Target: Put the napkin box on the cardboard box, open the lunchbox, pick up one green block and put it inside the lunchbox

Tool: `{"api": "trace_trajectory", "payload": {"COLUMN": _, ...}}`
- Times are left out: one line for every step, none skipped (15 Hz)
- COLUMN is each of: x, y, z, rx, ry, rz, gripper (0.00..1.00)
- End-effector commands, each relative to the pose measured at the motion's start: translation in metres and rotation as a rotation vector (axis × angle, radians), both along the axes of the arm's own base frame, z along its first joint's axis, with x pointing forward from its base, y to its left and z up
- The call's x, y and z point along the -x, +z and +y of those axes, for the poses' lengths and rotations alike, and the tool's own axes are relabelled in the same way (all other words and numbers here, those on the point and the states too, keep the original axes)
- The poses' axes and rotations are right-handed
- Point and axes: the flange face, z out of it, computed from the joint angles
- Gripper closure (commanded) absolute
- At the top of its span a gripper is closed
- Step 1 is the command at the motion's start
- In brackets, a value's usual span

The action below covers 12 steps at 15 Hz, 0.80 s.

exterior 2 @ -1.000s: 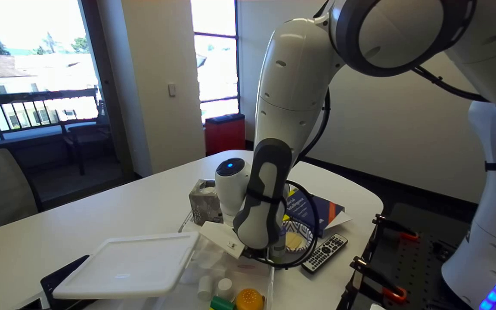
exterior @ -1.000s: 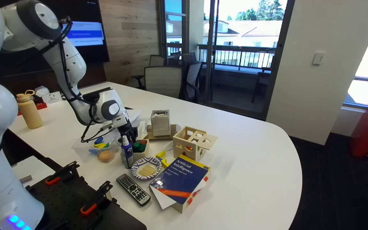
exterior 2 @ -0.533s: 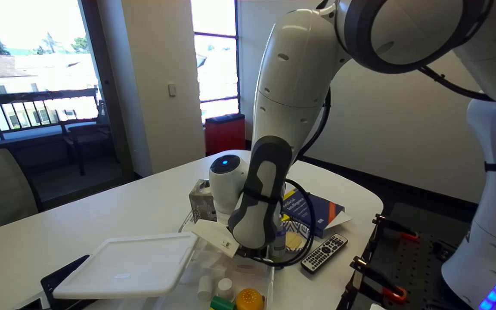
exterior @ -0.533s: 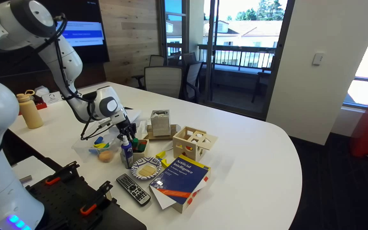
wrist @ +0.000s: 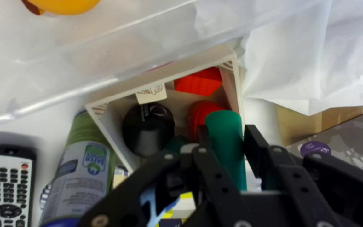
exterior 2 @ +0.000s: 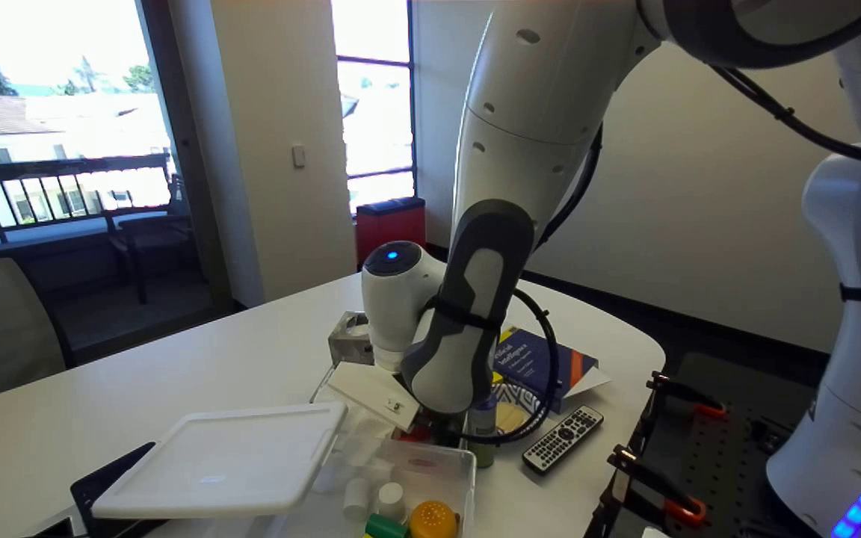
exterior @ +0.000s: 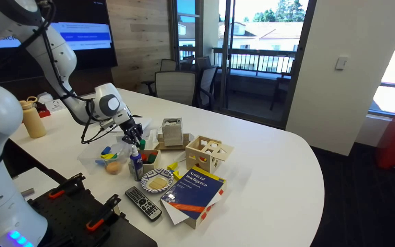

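Pinching a green block (wrist: 227, 143), the pincer (wrist: 227, 134) hangs above the tabletop (exterior: 262, 171); the book (exterior: 197, 192) is titled “Artificial Intelligence”

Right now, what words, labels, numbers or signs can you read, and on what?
"Artificial Intelligence": thick blue paper book.
"A Modern Approach": same book.
"Second Edition": same book.
"RCH", partly hidden: black flat wall screen.
Too small or blurred: other screen lines; marks on the blue and green plastic spray bottle, grey patterned napkin box, clear plastic lunchbox, silver plastic remote, white card.
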Motion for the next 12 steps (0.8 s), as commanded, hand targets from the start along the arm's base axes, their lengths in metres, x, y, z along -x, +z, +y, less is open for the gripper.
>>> {"api": "trace_trajectory", "payload": {"x": 0.031, "y": 0.046, "z": -0.001, "rx": -0.007, "ry": 0.056, "rz": -0.001, "gripper": 0.92}}
{"api": "trace_trajectory", "payload": {"x": 0.037, "y": 0.055, "z": 0.003, "rx": -0.006, "ry": 0.078, "rz": -0.001, "gripper": 0.92}}
{"api": "trace_trajectory", "payload": {"x": 0.043, "y": 0.065, "z": 0.010, "rx": -0.020, "ry": 0.118, "rz": -0.006, "gripper": 0.92}}
{"api": "trace_trajectory", "payload": {"x": 0.048, "y": 0.074, "z": 0.017, "rx": -0.030, "ry": 0.154, "rz": -0.007, "gripper": 0.92}}
{"api": "trace_trajectory", "payload": {"x": 0.055, "y": 0.083, "z": 0.028, "rx": -0.050, "ry": 0.209, "rz": -0.004, "gripper": 0.92}}
{"api": "trace_trajectory", "payload": {"x": 0.060, "y": 0.091, "z": 0.039, "rx": -0.073, "ry": 0.263, "rz": -0.004, "gripper": 0.92}}
{"api": "trace_trajectory", "payload": {"x": 0.066, "y": 0.098, "z": 0.051, "rx": -0.098, "ry": 0.314, "rz": -0.001, "gripper": 0.92}}
{"api": "trace_trajectory", "payload": {"x": 0.071, "y": 0.104, "z": 0.062, "rx": -0.122, "ry": 0.359, "rz": 0.002, "gripper": 0.92}}
{"api": "trace_trajectory", "payload": {"x": 0.075, "y": 0.108, "z": 0.073, "rx": -0.149, "ry": 0.401, "rz": 0.006, "gripper": 0.92}}
{"api": "trace_trajectory", "payload": {"x": 0.079, "y": 0.110, "z": 0.083, "rx": -0.176, "ry": 0.440, "rz": 0.017, "gripper": 0.92}}
{"api": "trace_trajectory", "payload": {"x": 0.084, "y": 0.112, "z": 0.094, "rx": -0.204, "ry": 0.479, "rz": 0.042, "gripper": 0.92}}
{"api": "trace_trajectory", "payload": {"x": 0.086, "y": 0.105, "z": 0.100, "rx": -0.218, "ry": 0.495, "rz": 0.075, "gripper": 0.92}}
